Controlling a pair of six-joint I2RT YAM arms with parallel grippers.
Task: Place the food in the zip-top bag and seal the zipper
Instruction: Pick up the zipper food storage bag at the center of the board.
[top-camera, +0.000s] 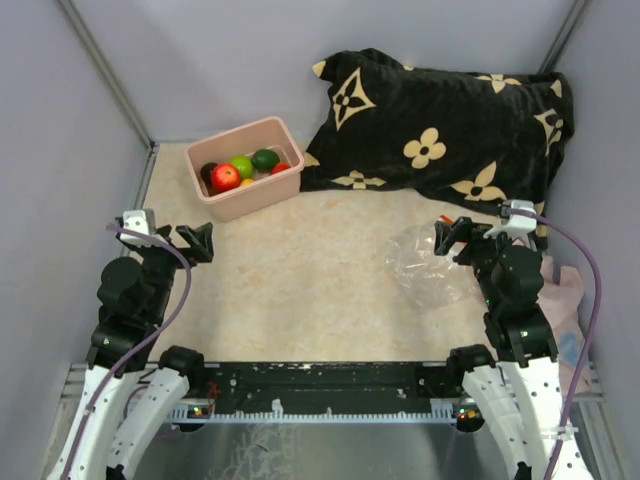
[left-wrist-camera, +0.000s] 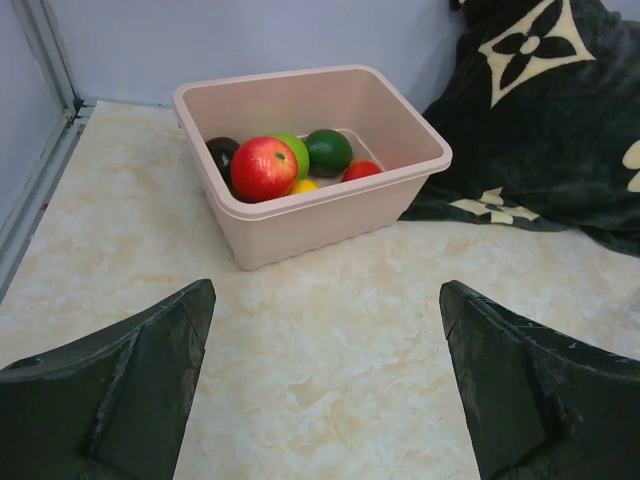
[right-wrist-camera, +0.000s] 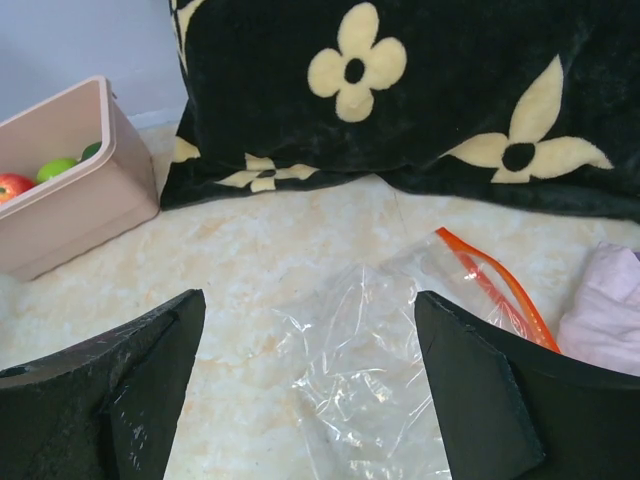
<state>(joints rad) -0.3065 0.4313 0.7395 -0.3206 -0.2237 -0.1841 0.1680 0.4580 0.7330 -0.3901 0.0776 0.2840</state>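
The food sits in a pink bin (top-camera: 262, 199) at the back left: two red fruits (top-camera: 225, 176), a light green one (top-camera: 242, 165), a dark green one (top-camera: 265, 158), a dark brown one (top-camera: 208, 172), a yellow one. The left wrist view shows the red fruits (left-wrist-camera: 263, 168) and the bin (left-wrist-camera: 330, 215) ahead of my left gripper (left-wrist-camera: 325, 300). My left gripper (top-camera: 195, 243) is open and empty. The clear zip-top bag (top-camera: 425, 265) lies flat at the right; its red-orange zipper (right-wrist-camera: 495, 288) faces right. My right gripper (top-camera: 450, 240) is open above the bag (right-wrist-camera: 375, 370).
A black blanket with cream flowers (top-camera: 440, 120) lies heaped at the back right, against the bin's right side. A pale pink cloth (right-wrist-camera: 605, 310) lies right of the bag. Grey walls close in the back and both sides.
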